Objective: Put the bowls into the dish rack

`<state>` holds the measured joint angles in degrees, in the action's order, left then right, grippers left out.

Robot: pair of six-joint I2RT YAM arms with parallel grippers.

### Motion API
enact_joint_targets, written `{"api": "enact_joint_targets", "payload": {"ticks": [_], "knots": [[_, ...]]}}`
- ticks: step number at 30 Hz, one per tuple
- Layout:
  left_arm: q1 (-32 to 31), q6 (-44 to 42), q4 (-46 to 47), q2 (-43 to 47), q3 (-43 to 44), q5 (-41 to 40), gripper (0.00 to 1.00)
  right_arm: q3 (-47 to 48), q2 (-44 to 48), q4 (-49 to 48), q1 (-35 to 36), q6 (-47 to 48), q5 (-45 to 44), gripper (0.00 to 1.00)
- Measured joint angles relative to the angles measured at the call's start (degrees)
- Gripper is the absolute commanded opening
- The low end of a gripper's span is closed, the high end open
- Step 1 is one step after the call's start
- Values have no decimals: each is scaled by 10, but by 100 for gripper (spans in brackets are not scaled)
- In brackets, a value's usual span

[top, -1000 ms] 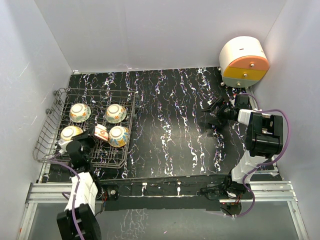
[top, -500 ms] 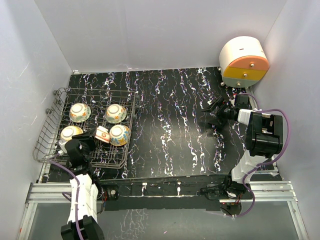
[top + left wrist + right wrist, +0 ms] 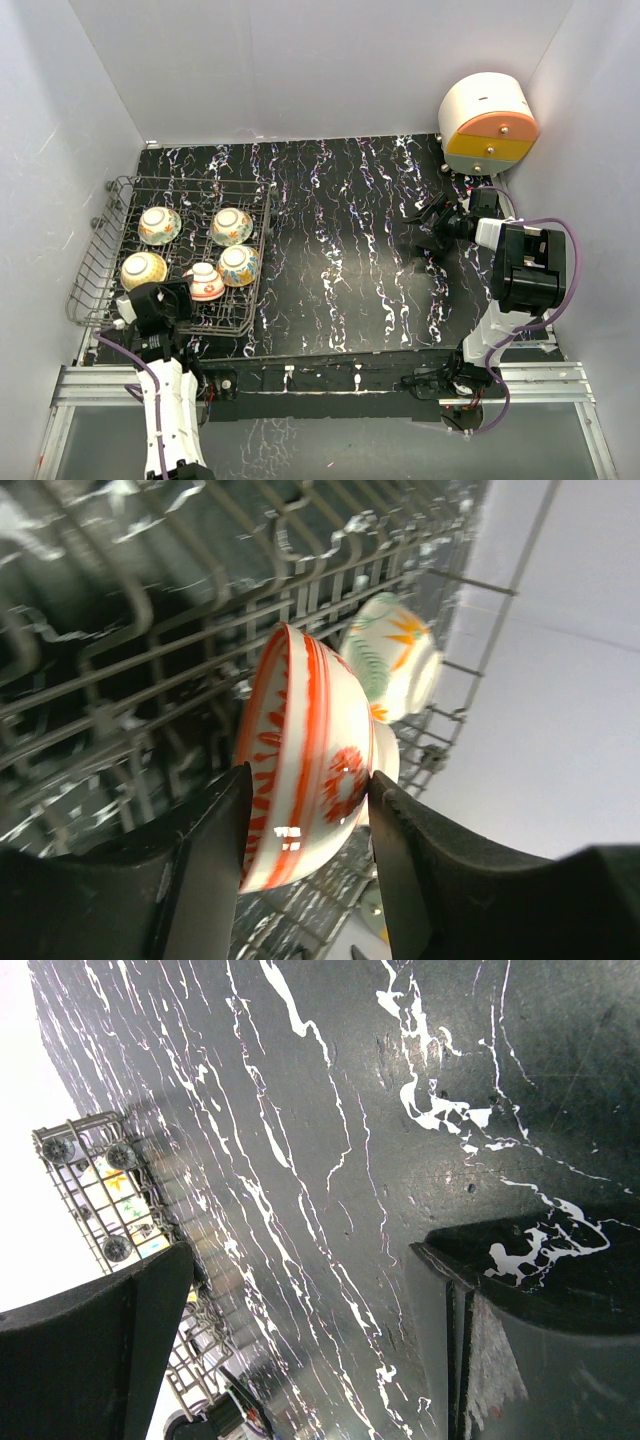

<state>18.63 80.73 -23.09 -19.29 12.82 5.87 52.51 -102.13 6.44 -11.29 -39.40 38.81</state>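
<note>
The jaws of my left gripper point(image 3: 308, 790) stand spread either side of the red-orange bowl point(image 3: 300, 740) seated in the dish rack point(image 3: 200, 181), so placing looks done; next I should back out without nudging it.

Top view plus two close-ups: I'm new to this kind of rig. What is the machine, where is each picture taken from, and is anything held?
The machine is two robot arms bolted at the near edge of the table, each ending in a two-finger gripper. The wide picture comes from a fixed camera above and behind them; the close-ups come from cameras on each wrist. On its black marbled top stands a wire dish rack with five painted bowls in it. The left gripper has its fingers apart on either side of the red-orange bowl, which seems to rest on the rack wires rather than be gripped. The right gripper is open and empty. A white, orange and yellow box sits at the far right.
</note>
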Motion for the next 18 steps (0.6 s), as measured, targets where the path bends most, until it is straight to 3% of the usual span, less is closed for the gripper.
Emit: {"api": "enact_joint_targets", "payload": {"ticks": [18], "knots": [[0,-73,-239,-146,164,-41,96,0,0,-2,0,-1,1,91]]}}
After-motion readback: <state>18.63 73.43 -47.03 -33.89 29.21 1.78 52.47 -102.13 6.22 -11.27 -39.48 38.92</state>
